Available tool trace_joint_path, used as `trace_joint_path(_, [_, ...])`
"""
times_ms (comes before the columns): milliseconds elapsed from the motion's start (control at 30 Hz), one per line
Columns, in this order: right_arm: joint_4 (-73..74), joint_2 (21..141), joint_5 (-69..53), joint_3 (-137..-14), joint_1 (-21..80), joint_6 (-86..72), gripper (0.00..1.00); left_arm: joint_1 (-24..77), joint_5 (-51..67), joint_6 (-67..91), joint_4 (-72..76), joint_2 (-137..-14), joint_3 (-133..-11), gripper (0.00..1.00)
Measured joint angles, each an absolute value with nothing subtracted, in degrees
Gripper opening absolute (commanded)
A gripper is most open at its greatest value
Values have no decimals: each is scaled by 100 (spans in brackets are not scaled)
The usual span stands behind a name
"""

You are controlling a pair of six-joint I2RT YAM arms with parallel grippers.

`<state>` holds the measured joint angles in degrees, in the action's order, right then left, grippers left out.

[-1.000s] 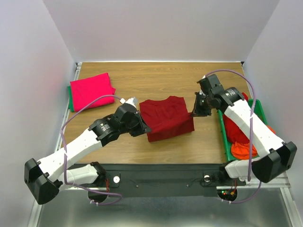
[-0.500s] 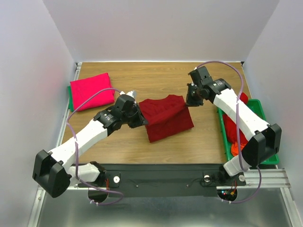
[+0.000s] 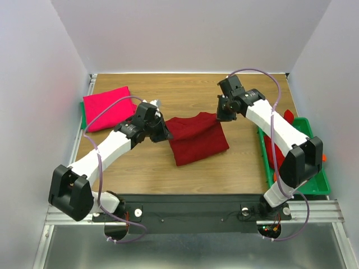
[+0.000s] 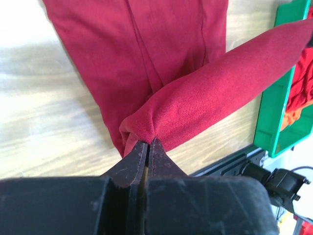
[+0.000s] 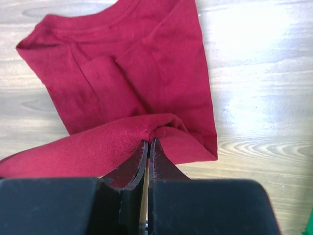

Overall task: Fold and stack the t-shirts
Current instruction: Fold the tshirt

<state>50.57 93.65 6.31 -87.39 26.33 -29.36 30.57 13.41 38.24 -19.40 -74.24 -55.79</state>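
Folding in hand, entries as follows.

1. Dark red t-shirt (image 3: 197,139): lay at the middle of the table (image 3: 235,168), partly folded. A doubled band of its cloth was raised between the two arms, above the flat part.
2. Left gripper (image 4: 146,145): jaws pinched together on one end of that raised band.
3. Right gripper (image 5: 147,144): jaws likewise clamped on the other end.
4. Pink-magenta t-shirt (image 3: 108,107): lay folded at the far left of the table, apart from the red one; judged finished.
5. Red and orange shirts (image 3: 271,157): heaped unfolded in the green tray (image 3: 317,168) at right; judged yet to do.
6. Stack: none was formed; only one shirt looked complete.
7. Brands, labels, writing: none was legible on the shirts, tray or arms.
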Motion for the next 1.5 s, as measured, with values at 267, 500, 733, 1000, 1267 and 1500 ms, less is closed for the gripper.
trace_joint_path(267, [4939,9649,799,-9183,2615,-2869,0,2714,1492,3527,-1850,-7811,-5999,0])
trace_joint_path(500, [4862,10186,819,-9404,2578,-2783,0,2550,1619,3262,-1815,-8409,-6171,0])
trace_joint_path(733, [4838,10510,825,-9454,2528,-2718,0,2425,1673,3063,-1826,-8816,-6420,0])
trace_joint_path(1000, [4794,10822,880,-9782,2421,-2670,0,2283,1745,2849,-1817,-9341,-6908,0])
trace_joint_path(1267, [4770,11716,947,-10820,2215,-2571,79,2213,1584,2762,-2088,-10162,-7876,98])
trace_joint_path(1500, [4689,11695,965,-11524,2097,-2318,81,2126,1223,2827,-2268,-10276,-9509,98])
